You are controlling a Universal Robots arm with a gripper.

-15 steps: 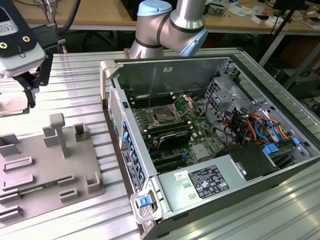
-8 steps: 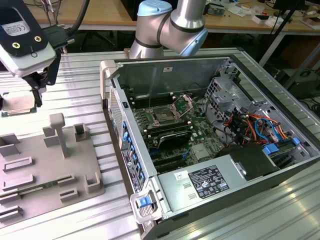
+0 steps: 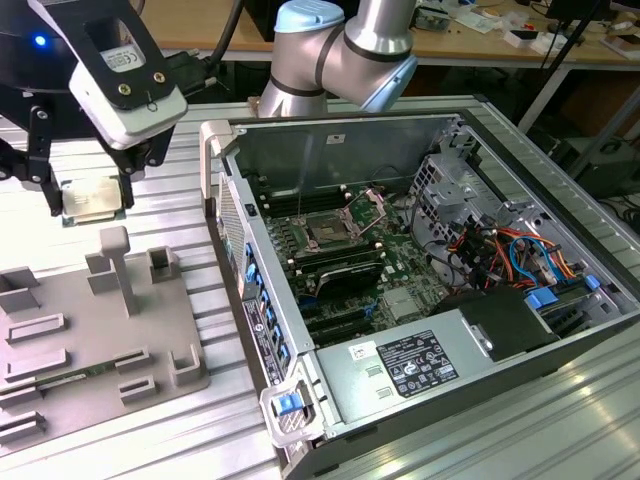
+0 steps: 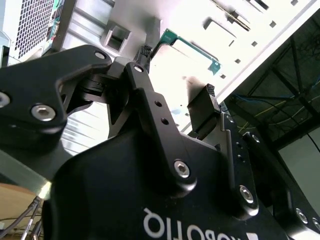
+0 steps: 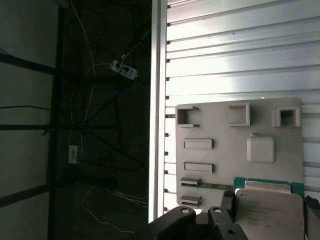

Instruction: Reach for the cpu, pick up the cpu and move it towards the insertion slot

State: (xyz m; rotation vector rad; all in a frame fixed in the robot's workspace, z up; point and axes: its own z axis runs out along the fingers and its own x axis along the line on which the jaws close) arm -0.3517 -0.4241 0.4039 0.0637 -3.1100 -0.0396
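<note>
Above the grey tray (image 3: pixel 60 300), the fingers (image 3: pixel 45 165) grip the cpu (image 3: pixel 92 200), lifted clear of it.

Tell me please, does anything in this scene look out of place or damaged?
Nothing looks damaged. The cpu is off the grey tray, held up in the gripper. The insertion slot stands open inside the computer case.

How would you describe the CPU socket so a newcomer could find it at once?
Start at the open computer case on the exterior view's right. On the green board inside sits the insertion slot: a square socket with a dark centre and silver frame. Unlike the long black memory slots beside it, it is square, with a raised metal bracket.
</note>
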